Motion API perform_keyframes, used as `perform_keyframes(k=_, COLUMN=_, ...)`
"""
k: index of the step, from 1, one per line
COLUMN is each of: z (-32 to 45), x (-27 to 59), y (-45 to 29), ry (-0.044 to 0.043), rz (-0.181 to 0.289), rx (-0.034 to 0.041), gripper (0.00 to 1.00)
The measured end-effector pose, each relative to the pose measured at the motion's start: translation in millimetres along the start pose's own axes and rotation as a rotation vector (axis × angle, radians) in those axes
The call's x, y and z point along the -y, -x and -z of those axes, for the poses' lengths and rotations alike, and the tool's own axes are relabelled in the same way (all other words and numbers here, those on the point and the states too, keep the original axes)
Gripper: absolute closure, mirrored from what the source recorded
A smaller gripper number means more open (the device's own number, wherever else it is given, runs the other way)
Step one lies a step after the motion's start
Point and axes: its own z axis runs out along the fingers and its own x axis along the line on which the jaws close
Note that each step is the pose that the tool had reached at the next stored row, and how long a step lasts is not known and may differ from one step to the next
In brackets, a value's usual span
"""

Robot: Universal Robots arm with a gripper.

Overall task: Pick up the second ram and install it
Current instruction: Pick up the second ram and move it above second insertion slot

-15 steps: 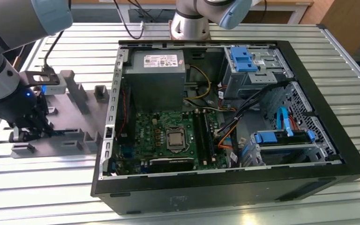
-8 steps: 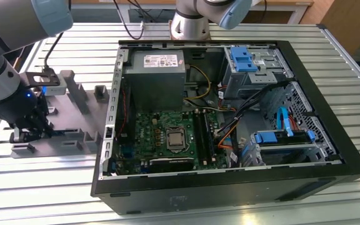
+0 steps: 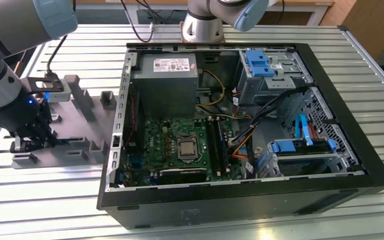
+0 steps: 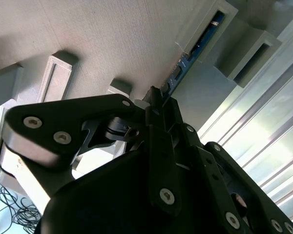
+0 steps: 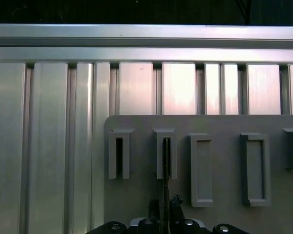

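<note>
The jaws pinch 1 end of the second ram (image 4: 195,48), a blue stick standing on edge in a slot of the grey holder tray (image 4: 112,39); the gripper (image 4: 155,100) hangs over that tray; the exterior view adds the open computer case (image 3: 352,150) to the exterior view's right of the tray; the label on its power supply (image 3: 168,82) is unreadable.

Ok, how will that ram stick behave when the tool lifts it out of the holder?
The second ram is a thin flat board, so probably light and fairly stiff. It stands on edge in a narrow slot of the grey holder, so a tilted pull might bind it. Its exposed chips suggest the tool should grip gently.
</note>
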Motion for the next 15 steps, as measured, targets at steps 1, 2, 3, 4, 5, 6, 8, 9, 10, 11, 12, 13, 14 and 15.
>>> perform_keyframes(k=1, z=0.0, x=0.0, y=0.0, ry=0.0, rz=0.0, rx=0.0, gripper=0.77)
perform_keyframes(k=2, z=0.0, x=0.0, y=0.0, ry=0.0, rz=0.0, rx=0.0, gripper=0.77)
perform_keyframes(k=3, z=-0.1, x=0.0, y=0.0, ry=-0.0001, rz=0.0, rx=0.0, gripper=0.77)
perform_keyframes(k=4, z=-0.1, x=0.0, y=0.0, ry=-0.0001, rz=0.0, rx=0.0001, gripper=0.78)
perform_keyframes(k=5, z=-0.1, x=0.0, y=0.0, ry=-0.0001, rz=0.0, rx=0.0001, gripper=0.78)
perform_keyframes(k=6, z=-0.1, x=0.0, y=0.0, ry=-0.0001, rz=0.0, rx=0.0001, gripper=0.78)
perform_keyframes(k=8, z=-0.1, x=0.0, y=0.0, ry=-0.0001, rz=0.0, rx=0.0001, gripper=0.85)
perform_keyframes(k=9, z=-0.1, x=0.0, y=0.0, ry=0.0, rz=0.0, rx=0.0001, gripper=0.85)
perform_keyframes(k=10, z=-0.1, x=0.0, y=0.0, ry=-0.0001, rz=0.0, rx=0.0001, gripper=0.86)
perform_keyframes(k=11, z=-0.1, x=0.0, y=0.0, ry=0.0, rz=0.0, rx=0.0, gripper=0.86)
perform_keyframes(k=12, z=-0.1, x=0.0, y=0.0, ry=0.0, rz=0.0, rx=0.0, gripper=0.86)
perform_keyframes(k=13, z=-0.2, x=0.0, y=0.0, ry=-0.0001, rz=0.0, rx=0.0, gripper=0.86)
perform_keyframes(k=14, z=-0.3, x=0.0, y=0.0, ry=-0.0001, rz=0.0, rx=0.0001, gripper=0.86)
perform_keyframes(k=15, z=-0.3, x=0.0, y=0.0, ry=-0.0003, rz=0.0, rx=0.0002, gripper=0.86)
